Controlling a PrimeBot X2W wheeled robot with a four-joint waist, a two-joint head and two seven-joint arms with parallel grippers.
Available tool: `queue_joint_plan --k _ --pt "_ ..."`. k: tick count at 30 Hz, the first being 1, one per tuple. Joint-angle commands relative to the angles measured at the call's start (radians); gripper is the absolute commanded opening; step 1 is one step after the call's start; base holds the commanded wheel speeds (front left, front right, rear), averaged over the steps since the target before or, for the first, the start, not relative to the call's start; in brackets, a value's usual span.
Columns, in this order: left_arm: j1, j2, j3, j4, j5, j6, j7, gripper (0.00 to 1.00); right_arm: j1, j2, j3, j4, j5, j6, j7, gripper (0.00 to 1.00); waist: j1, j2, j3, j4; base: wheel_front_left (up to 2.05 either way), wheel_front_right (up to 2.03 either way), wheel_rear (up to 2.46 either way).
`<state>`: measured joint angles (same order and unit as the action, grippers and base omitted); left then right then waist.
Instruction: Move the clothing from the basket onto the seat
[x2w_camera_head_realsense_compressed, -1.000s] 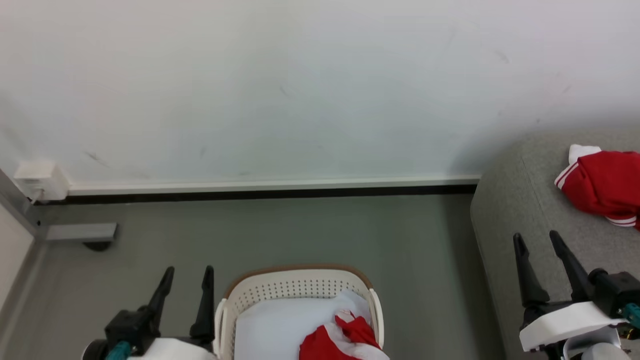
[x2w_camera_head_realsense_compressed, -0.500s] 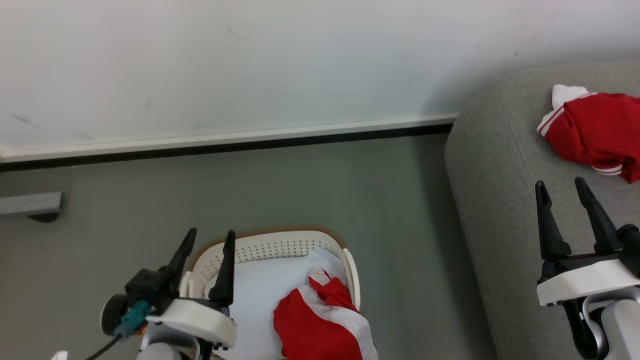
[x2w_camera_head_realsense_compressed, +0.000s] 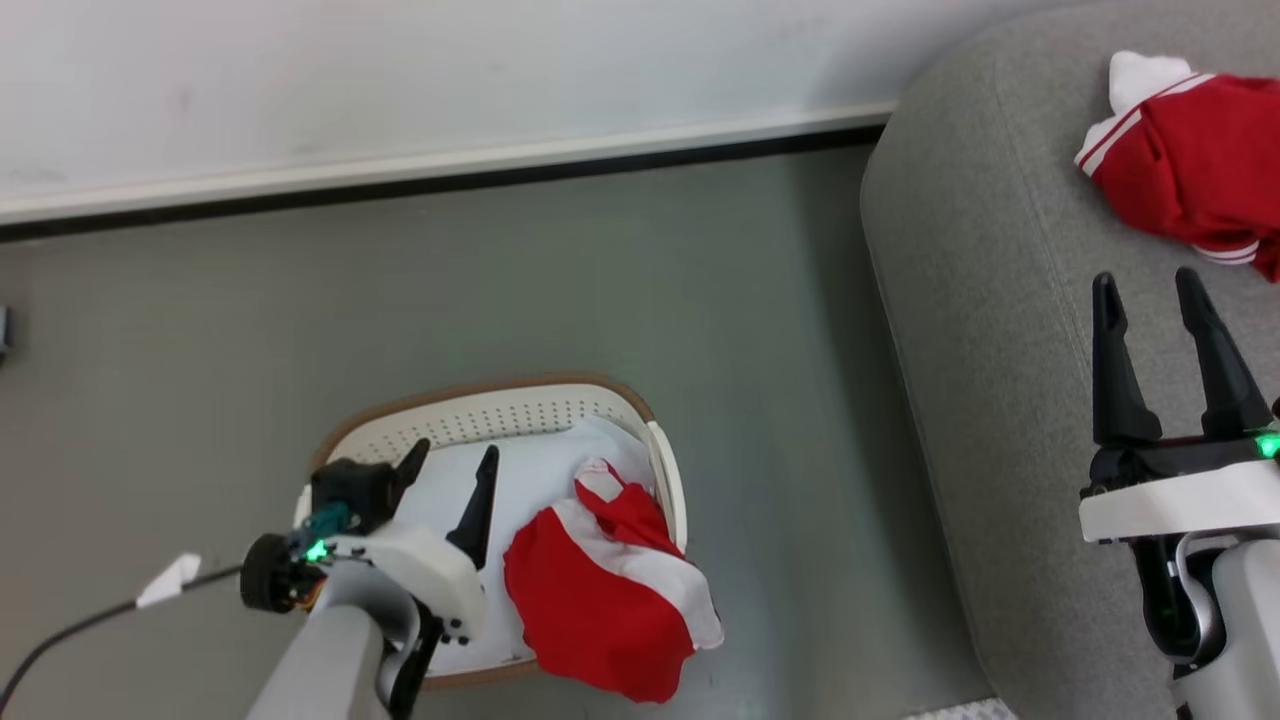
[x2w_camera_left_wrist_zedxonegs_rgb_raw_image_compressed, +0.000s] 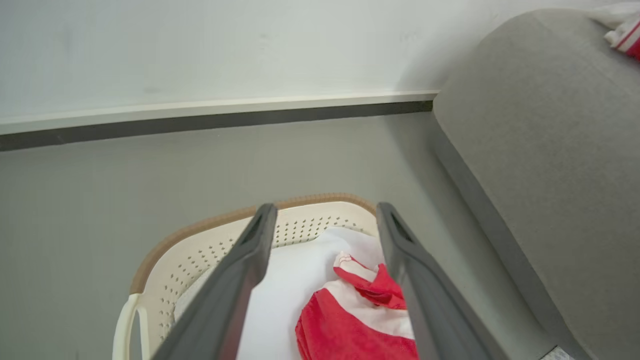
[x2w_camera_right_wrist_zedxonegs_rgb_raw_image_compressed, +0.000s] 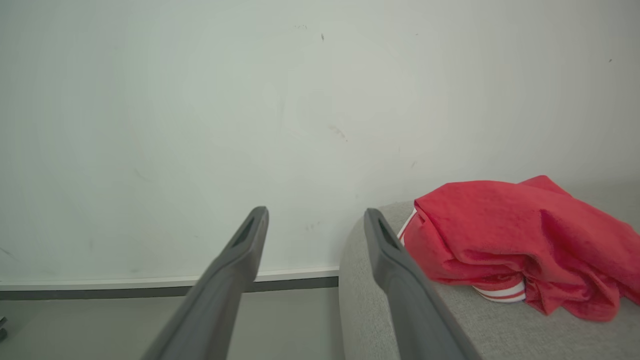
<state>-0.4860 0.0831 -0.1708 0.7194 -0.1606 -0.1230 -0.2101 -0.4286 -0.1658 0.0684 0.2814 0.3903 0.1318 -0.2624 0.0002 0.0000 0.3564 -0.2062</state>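
The cream basket with a brown rim stands on the floor. Red-and-white clothing lies in its right half and drapes over the near right rim. My left gripper hangs open above the basket's left side, nothing between its fingers. In the left wrist view the left gripper frames the clothing and the basket's far wall. A second red garment lies on the grey seat. My right gripper is open above the seat's edge, short of that garment.
A pale flat sheet lines the basket under the clothing. Grey floor runs from the basket to a white wall with a dark baseboard. A black cable with a white tag trails at lower left.
The head camera has tipped down and turned, so the whole scene has shifted. My left gripper has come from beside the basket's left rim to over its inside. Both grippers stay open.
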Motion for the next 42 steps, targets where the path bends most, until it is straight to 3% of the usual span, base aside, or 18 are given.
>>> queue_joint_plan --k 1,9,17,30,42 --pt "-0.032 0.015 -0.006 0.030 -0.020 -0.003 0.012 1.00 -0.012 -0.002 -0.006 -0.012 0.005 -0.002 -0.003 1.00 -0.0002 0.0000 0.037 -0.015 0.00 0.00 0.00" --pt "-0.179 0.022 -0.052 0.240 -0.056 -0.008 0.078 1.00 -0.043 0.019 -0.037 -0.060 -0.014 -0.002 -0.003 1.00 -0.0002 0.0000 0.132 -0.049 0.00 0.00 0.00" --pt "-0.271 0.026 -0.156 0.371 -0.164 -0.008 0.168 1.00 -0.080 0.041 -0.050 -0.104 -0.024 -0.002 -0.003 1.00 -0.0002 0.0000 0.230 -0.088 0.00 0.00 0.00" --pt "-0.368 0.112 -0.319 0.447 -0.345 -0.008 0.362 1.00 -0.104 0.071 -0.064 -0.155 -0.046 -0.002 -0.003 1.00 -0.0002 0.0000 0.368 -0.153 0.00 0.00 0.00" --pt "-0.419 0.155 -0.438 0.431 -0.482 -0.008 0.555 1.00 -0.111 0.094 -0.057 -0.172 -0.033 -0.002 -0.003 1.00 -0.0002 0.0000 0.452 -0.196 0.00 0.00 0.00"
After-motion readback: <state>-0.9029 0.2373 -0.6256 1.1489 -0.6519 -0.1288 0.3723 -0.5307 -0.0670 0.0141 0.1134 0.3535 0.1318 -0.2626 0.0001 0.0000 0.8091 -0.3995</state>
